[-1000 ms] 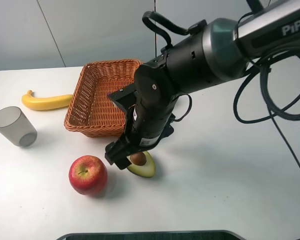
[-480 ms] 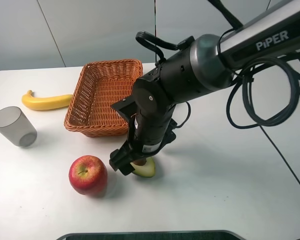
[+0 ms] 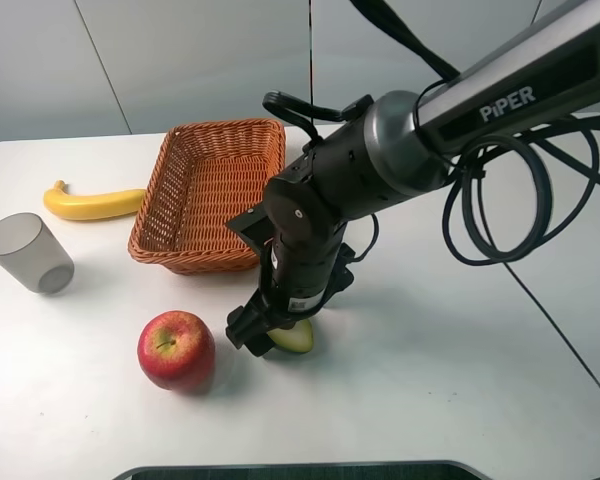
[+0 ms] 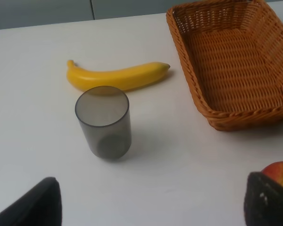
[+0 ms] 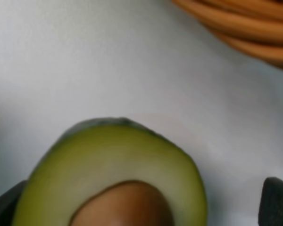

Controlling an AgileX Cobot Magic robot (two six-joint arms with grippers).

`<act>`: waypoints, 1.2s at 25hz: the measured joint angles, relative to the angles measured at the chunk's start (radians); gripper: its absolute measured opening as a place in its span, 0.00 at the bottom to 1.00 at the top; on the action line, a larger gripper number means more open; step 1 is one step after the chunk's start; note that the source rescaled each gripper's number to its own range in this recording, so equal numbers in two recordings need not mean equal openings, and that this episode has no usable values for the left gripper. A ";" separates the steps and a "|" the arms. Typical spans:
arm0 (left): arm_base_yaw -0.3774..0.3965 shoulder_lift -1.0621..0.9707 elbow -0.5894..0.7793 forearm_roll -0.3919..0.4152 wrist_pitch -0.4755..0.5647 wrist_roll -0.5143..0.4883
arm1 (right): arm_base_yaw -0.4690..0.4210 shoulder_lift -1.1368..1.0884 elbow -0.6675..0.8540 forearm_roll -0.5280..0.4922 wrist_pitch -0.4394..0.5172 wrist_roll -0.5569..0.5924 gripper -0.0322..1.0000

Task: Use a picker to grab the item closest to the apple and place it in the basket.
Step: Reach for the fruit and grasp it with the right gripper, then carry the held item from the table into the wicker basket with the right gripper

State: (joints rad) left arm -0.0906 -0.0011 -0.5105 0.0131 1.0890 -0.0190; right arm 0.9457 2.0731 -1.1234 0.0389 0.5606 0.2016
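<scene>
Your right gripper (image 3: 265,328) hangs low over the halved green avocado with its brown pit (image 5: 114,175). The avocado lies cut side up on the white worktop (image 3: 430,380), just beside the red apple (image 3: 175,348). The fingers (image 5: 276,200) stand wide, one on either side of the fruit, and are not yet closed on it. The grasp is therefore not made. Closing, lifting and carrying to the woven orange wicker basket (image 3: 205,190), which sits near and looks empty, are all left to do. Your left gripper (image 4: 151,207) holds nothing, fingers wide, above the worktop near a smoky grey plastic cup (image 4: 104,121) and a yellow banana (image 4: 118,76).
</scene>
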 joint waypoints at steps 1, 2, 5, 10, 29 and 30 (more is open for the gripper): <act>0.000 0.000 0.000 0.000 0.000 0.000 | 0.000 0.000 0.000 0.000 -0.002 0.000 1.00; 0.000 0.000 0.000 0.000 0.000 0.000 | 0.000 0.000 0.000 -0.002 -0.002 0.000 0.99; 0.000 0.000 0.000 0.000 0.000 0.000 | 0.000 0.001 0.000 -0.002 -0.004 0.000 0.35; 0.000 0.000 0.000 0.000 0.000 0.000 | 0.000 0.001 0.000 0.000 -0.006 0.000 0.07; 0.000 0.000 0.000 0.000 0.000 0.000 | 0.000 -0.013 -0.012 0.002 0.032 0.000 0.07; 0.000 0.000 0.000 0.000 0.000 0.000 | 0.000 -0.027 -0.016 0.002 0.050 0.000 0.07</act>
State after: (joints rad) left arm -0.0906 -0.0011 -0.5105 0.0131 1.0890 -0.0190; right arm 0.9457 2.0463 -1.1398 0.0409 0.6106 0.2016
